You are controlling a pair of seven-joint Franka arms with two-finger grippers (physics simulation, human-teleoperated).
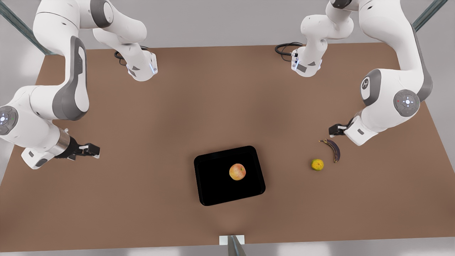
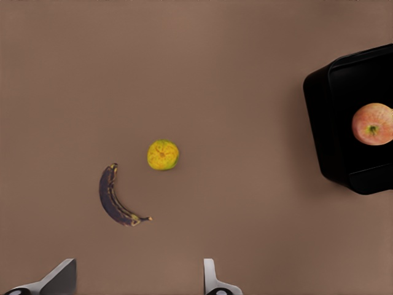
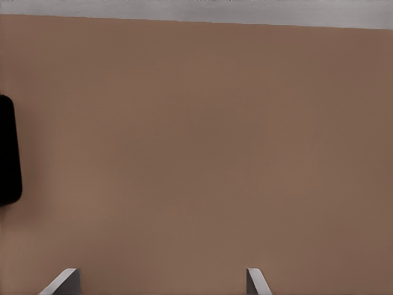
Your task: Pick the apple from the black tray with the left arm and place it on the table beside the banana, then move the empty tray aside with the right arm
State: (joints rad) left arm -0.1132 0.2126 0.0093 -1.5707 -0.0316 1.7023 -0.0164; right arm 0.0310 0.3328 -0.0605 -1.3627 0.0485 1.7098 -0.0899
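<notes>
The apple (image 1: 237,171) (image 2: 372,123), yellow with a red blush, lies in the black tray (image 1: 217,185) (image 2: 334,123) near the table's (image 1: 160,117) front middle. The dark banana (image 1: 334,149) (image 2: 112,200) lies on the front view's right. My left gripper (image 1: 334,129) (image 2: 136,286) hovers just behind the banana, open and holding nothing. My right gripper (image 1: 93,150) (image 3: 159,286) waits on the front view's left, open over bare tabletop, well away from the tray's edge (image 3: 7,153).
A small bumpy yellow-green citrus (image 1: 317,164) (image 2: 163,155) sits close beside the banana, toward the tray. Both arm bases and black cables (image 1: 284,48) stand at the table's back. A metal post (image 1: 233,245) rises at the front edge.
</notes>
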